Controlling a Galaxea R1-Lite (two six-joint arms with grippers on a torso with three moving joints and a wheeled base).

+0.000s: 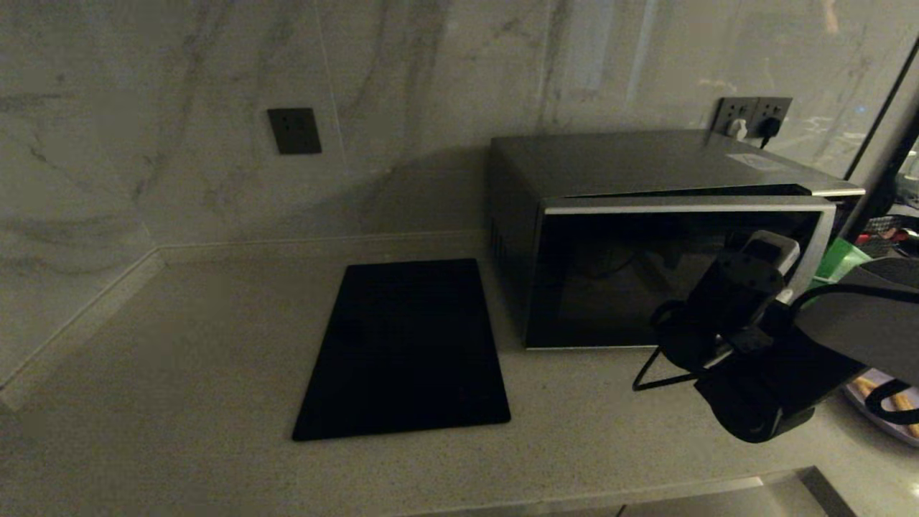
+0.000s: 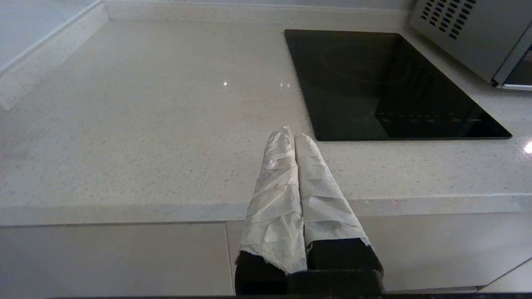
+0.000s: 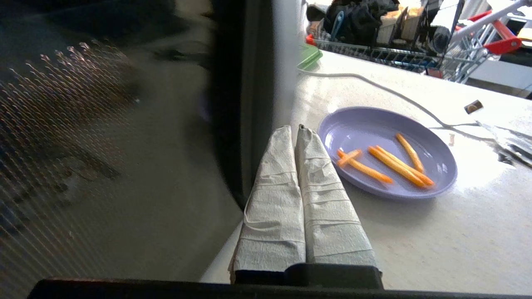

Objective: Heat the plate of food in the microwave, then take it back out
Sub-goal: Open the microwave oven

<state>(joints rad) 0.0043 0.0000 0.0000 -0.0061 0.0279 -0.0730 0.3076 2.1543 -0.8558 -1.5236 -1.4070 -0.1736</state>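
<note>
The microwave (image 1: 646, 215) stands at the back right of the counter, its dark glass door (image 1: 632, 280) slightly ajar at the right side. My right gripper (image 1: 775, 251) is in front of that side. In the right wrist view its taped fingers (image 3: 274, 187) are pressed together, and the gripper (image 3: 293, 129) is shut on nothing, close beside the door's free edge (image 3: 245, 104). The plate of food (image 3: 386, 153), light purple with several orange sticks, rests on the counter right of the microwave; only part of it shows in the head view. My left gripper (image 2: 293, 135) is shut over the counter's front edge.
A flat black slab (image 1: 406, 348) lies on the counter left of the microwave. A green board (image 3: 309, 56) and a white cable (image 3: 374, 85) lie beyond the plate, with a cluttered wire rack (image 3: 395, 25) behind. Wall sockets (image 1: 754, 115) sit above the microwave.
</note>
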